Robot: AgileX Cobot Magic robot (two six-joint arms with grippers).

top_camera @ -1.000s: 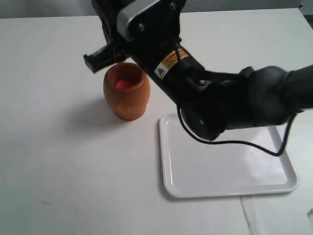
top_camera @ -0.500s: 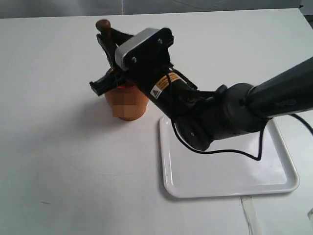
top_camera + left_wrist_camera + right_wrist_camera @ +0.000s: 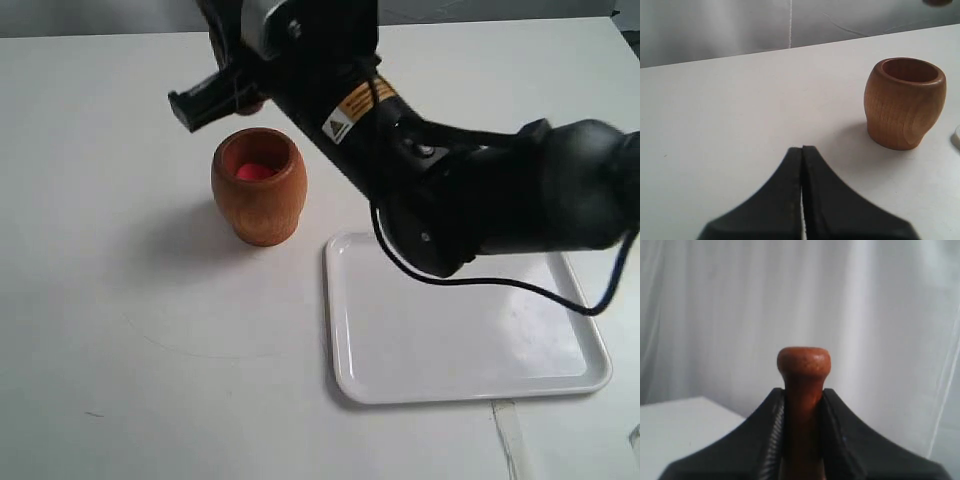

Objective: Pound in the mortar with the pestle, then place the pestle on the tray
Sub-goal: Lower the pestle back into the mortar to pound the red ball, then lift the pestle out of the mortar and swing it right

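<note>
The reddish-brown mortar (image 3: 258, 186) stands upright on the white table, its pink inside showing. Just above and behind its mouth hangs my right gripper (image 3: 803, 392), shut on the pestle (image 3: 803, 365), whose small knob sticks out past the fingertips. In the exterior view the pestle is almost wholly hidden behind the black fingers (image 3: 205, 100) and the arm (image 3: 450, 190). The white tray (image 3: 450, 340) lies to the right of the mortar, with nothing on it. My left gripper (image 3: 802, 150) is shut on nothing, low over the table, apart from the mortar (image 3: 904, 110).
A pale strip (image 3: 510, 440) lies on the table in front of the tray's near edge. A corner of the tray (image 3: 957, 137) shows beside the mortar in the left wrist view. White curtain hangs behind the table.
Half a second ago the right gripper was low with the pestle down at the mortar's mouth. It has since risen, and the mortar's mouth is now uncovered.
</note>
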